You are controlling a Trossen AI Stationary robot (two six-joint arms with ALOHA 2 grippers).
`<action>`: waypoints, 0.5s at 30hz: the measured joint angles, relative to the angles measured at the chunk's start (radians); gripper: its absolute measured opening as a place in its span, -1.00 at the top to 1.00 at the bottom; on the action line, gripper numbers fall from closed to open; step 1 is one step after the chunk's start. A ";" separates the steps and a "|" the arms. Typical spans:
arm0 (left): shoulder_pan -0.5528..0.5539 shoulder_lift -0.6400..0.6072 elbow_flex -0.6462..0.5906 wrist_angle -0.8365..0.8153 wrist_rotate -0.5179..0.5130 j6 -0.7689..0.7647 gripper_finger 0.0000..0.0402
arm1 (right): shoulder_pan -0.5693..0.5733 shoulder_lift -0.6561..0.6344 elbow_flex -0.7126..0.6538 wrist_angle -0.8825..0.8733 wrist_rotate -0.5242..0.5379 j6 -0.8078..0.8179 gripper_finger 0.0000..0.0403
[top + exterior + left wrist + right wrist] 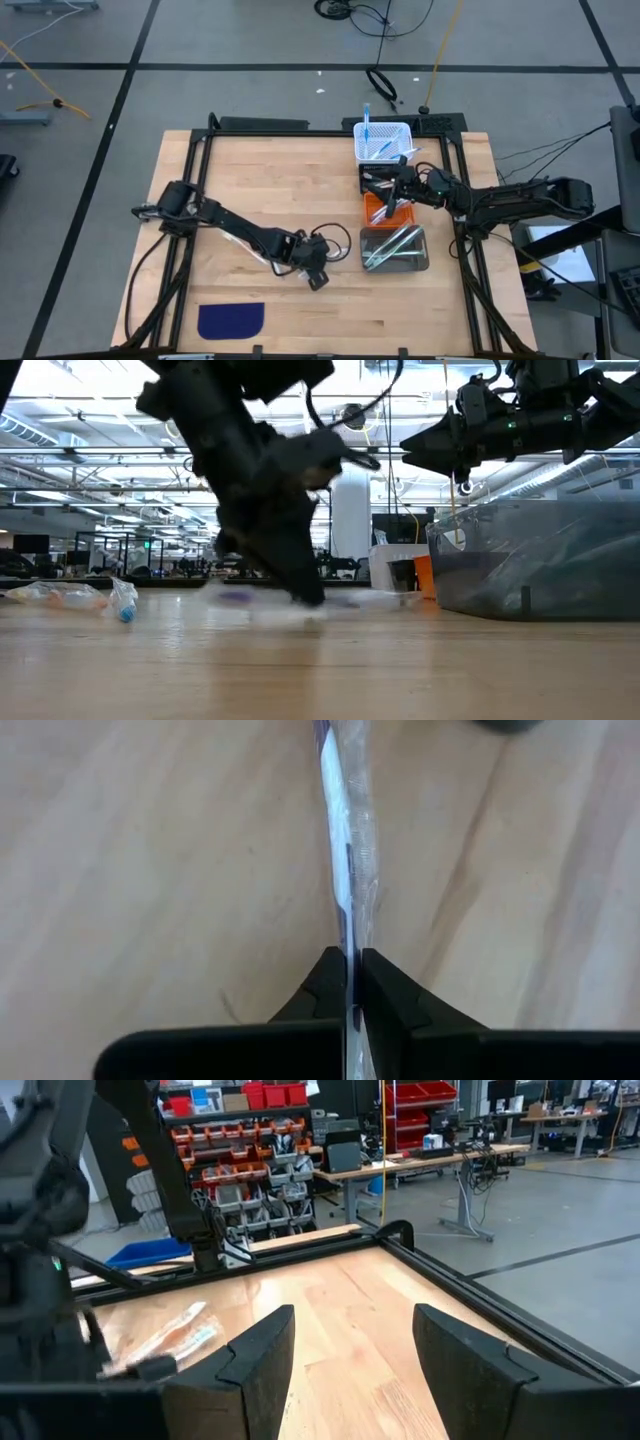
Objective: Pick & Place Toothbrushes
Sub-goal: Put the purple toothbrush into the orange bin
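My left gripper (318, 272) is near the table's middle, slanting down, shut on a toothbrush (346, 850) in clear wrapping with white and blue inside. In the low view its fingers reach down to the tabletop, where the toothbrush (300, 603) shows as a blurred streak. My right gripper (400, 188) hangs open and level above the bins at the right, holding nothing. A white bin (383, 141) and a clear bin (393, 250) each hold several toothbrushes. Another wrapped toothbrush (172, 1335) lies flat on the table. My left gripper pinches the wrapped toothbrush (347, 942) between its two fingers, partway along its length. The fingers (385, 985) slant down from above, and the brush runs on past them in the direction they point. In the low view it lies low along the tabletop.
An orange bin (379, 208) stands between the white and the clear one. A dark blue cloth patch (230, 320) lies at the near left. Black frame rails (190, 170) border the table. More wrapped items (122, 602) lie on the wood in the low view.
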 joint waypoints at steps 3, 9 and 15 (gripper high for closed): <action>0.008 -0.043 0.000 -0.020 -0.034 0.029 0.98 | 0.000 0.000 0.000 -0.012 0.000 0.000 0.03; 0.023 -0.136 0.000 -0.070 -0.116 0.089 0.99 | 0.000 0.000 0.000 -0.018 0.000 0.000 0.03; 0.037 -0.218 0.001 -0.075 -0.225 0.171 0.99 | 0.000 0.000 0.000 -0.017 -0.003 0.000 0.03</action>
